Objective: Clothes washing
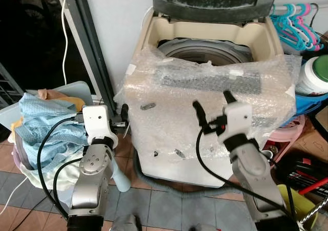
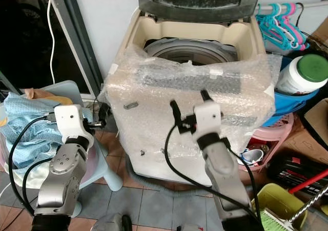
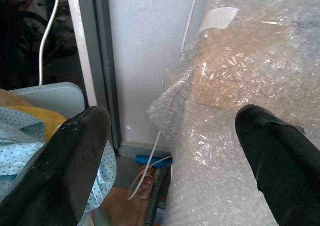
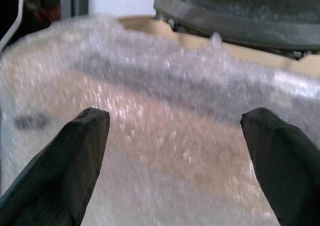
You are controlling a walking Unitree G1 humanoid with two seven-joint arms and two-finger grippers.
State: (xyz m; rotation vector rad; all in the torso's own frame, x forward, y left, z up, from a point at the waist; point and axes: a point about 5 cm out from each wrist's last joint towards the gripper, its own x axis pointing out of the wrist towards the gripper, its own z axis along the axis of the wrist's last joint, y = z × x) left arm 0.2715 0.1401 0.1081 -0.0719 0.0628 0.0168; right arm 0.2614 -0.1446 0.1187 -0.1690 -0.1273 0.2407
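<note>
One top-loading washing machine (image 1: 205,103), lid (image 1: 215,0) raised, front wrapped in bubble wrap (image 1: 169,123) | blue dotted clothes (image 1: 46,128) heaped in basket (image 1: 66,90) at its left | right claw (image 1: 211,108) wide, before the wrap | left claw (image 3: 170,151) wide, between basket and machine | hangers (image 1: 294,26) right.

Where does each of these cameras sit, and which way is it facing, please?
Head eyes: look forward and down at the washing machine, its lid up; both silver arms show, left gripper, right gripper.
Left wrist: looks along its open fingers past the bubble wrap to the wall; blue clothes beside.
Right wrist: faces the wrapped front between open fingers.
Shared: the bubble wrap.
</note>
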